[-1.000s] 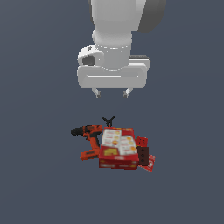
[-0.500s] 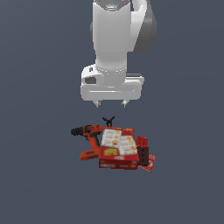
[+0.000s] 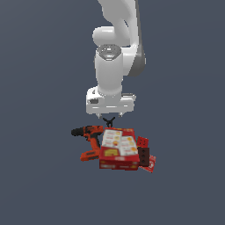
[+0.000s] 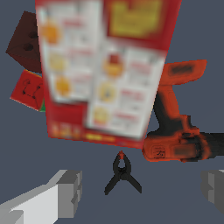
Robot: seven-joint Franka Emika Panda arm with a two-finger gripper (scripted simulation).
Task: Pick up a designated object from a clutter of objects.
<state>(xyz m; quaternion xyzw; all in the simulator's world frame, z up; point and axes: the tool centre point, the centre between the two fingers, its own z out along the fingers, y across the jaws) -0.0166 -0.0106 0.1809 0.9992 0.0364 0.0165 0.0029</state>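
Plain grey-blue floor under everything. Approach step, by the look of it: tool (image 4: 140,186) spread wide, low over spring clamp (image 4: 122,173), lying just beside red box (image 4: 105,65) and drill (image 4: 175,140). Next: descend straight, straddle clamp, close without nudging box.

What we see besides the work
We make out a flat, dark blue-grey ground (image 3: 39,189), uniform in tone, reaching every edge of both views.
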